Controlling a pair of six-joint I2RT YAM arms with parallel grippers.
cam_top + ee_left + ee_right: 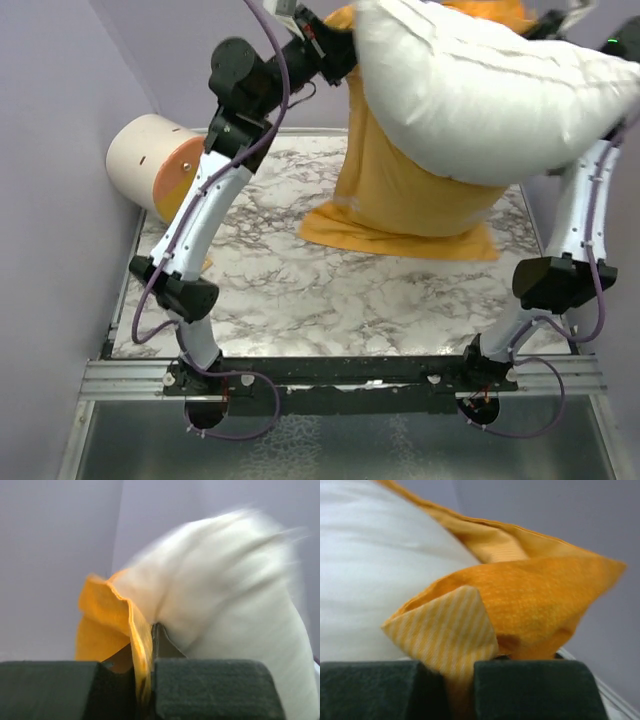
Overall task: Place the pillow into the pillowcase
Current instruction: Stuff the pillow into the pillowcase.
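step: pillow only part-way into case, I judge; I hold the case up by its mouth so the pillow can sink in
left gripper: pressed together on the orange rim, left side of the mouth
right gripper: pressed together on a folded rim corner, striped inside showing, right side
pillow place: in the air between my grippers, most of it bulging out of the mouth, well above the table
case place: hangs under the pillow, far centre, bottom edge seems to rest crumpled on the table
pillow axis: roughly left-right, bulk leaning near and right
case axis: roughly up-down, mouth up, closed end down
next: my guess, both pinches tight, rim pulled apart left-right, then a shake or lift so the pillow slides down; a slipped rim would drop it
other: cylinder far left, apart
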